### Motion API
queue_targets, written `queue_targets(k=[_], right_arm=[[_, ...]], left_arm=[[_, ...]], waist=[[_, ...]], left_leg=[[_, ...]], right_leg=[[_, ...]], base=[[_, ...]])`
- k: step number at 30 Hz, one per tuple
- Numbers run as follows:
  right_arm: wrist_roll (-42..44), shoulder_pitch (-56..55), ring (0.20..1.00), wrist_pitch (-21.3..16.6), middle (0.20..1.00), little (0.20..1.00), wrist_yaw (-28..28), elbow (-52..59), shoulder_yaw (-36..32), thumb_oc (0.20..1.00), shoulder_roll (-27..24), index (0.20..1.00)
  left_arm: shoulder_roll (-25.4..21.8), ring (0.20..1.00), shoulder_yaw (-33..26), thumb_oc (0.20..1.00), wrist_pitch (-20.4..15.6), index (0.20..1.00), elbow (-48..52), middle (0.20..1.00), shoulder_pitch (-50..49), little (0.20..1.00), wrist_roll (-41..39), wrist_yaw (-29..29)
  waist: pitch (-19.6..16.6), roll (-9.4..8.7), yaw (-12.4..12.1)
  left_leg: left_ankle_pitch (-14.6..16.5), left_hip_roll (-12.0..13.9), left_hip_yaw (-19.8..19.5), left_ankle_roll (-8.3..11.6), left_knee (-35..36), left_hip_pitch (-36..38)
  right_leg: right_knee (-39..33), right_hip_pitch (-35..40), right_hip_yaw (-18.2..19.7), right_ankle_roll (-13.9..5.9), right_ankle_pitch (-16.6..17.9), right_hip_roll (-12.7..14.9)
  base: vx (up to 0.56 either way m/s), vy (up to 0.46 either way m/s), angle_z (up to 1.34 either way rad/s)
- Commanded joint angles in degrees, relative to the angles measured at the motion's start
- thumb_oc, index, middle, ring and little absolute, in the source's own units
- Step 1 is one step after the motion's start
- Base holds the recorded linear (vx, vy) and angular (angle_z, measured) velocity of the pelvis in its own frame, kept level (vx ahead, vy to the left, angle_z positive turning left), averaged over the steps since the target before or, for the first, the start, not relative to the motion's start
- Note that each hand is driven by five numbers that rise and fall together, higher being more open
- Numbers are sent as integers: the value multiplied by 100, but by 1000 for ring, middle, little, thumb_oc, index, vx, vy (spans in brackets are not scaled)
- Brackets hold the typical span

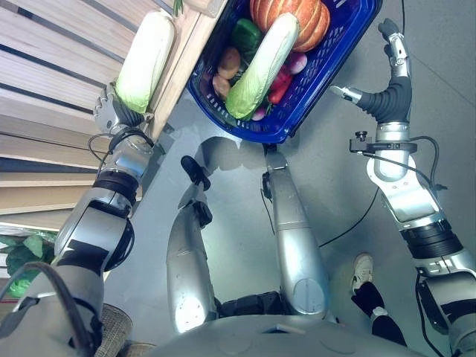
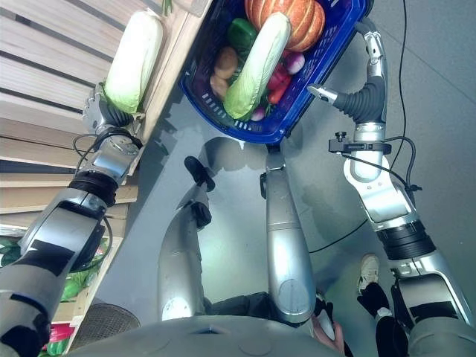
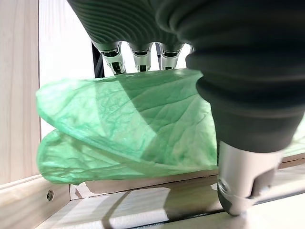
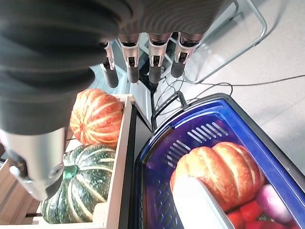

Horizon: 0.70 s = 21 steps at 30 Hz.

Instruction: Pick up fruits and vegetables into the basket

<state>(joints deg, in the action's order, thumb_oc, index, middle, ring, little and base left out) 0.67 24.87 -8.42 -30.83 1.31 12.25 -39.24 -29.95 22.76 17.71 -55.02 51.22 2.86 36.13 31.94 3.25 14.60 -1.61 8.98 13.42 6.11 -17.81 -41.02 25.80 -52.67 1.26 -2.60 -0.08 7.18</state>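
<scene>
left hand [image 1: 111, 111]: open at the near end of a cabbage [image 1: 145, 63] on the wooden shelf [image 1: 52, 67], far left
right hand [image 1: 393, 44]: fingers straight, holding nothing, right of the basket [image 1: 327, 74]
basket: already has a second cabbage [image 1: 262, 67] and a pumpkin [image 1: 290, 18]

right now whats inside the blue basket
The blue basket holds an orange pumpkin, a long pale cabbage lying across smaller pieces: something green, brownish, red. What is under the cabbage is covered.
</scene>
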Motion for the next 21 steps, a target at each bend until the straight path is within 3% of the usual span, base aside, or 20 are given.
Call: queue_targets(k=[1,5,6,7,8,21], right_arm=[[68,-60,1000,-269,1000,1000,-191,212,1,1000,257,1000],[85,-44,1000,-265,1000,1000,-207,199,-1,1000,263,1000],[87,-43,1000,-263,1000,1000,-206,201,-4,1000,266,1000],[96,-44,1000,-263,1000,1000,-214,207,-7,1000,262,1000],[109,-49,1000,-267,1000,1000,-227,215,-4,1000,252,1000],[-5,-145,1000,-425,1000,1000,-174,315,-93,1000,246,1000]], left_arm=[[-202,1000,-31,1000,124,1000,-450,1000,-39,1000,154,-63],[-192,1000,9,1000,179,1000,-521,1000,-18,1000,190,-194],[-186,922,17,922,187,922,-529,922,-23,922,195,-217],[-170,310,34,310,214,310,-545,310,-26,310,240,-280],[-170,200,62,200,192,200,-571,200,-36,200,248,-321],[-127,200,46,200,16,200,-524,200,-215,200,108,-379]], waist=[[-215,-361,30],[-215,-365,33],[-215,-365,32],[-215,-367,36],[-215,-365,38],[-215,-360,44]], left_leg=[[120,138,-78,86,-650,-503],[121,139,-86,89,-663,-531],[121,138,-89,89,-661,-531],[121,137,-92,90,-656,-534],[119,132,-96,87,-646,-529],[146,104,-89,70,-601,-373]], right_leg=[[44,87,-13,-269,18,9],[48,63,-10,-270,23,2],[46,64,-10,-272,24,2],[50,56,-5,-273,24,-2],[44,57,-3,-271,27,-5],[15,206,-16,-277,9,35]], base=[[0,0,0],[0,-2,1],[0,0,0],[0,0,0],[0,0,0],[-2,5,0]])
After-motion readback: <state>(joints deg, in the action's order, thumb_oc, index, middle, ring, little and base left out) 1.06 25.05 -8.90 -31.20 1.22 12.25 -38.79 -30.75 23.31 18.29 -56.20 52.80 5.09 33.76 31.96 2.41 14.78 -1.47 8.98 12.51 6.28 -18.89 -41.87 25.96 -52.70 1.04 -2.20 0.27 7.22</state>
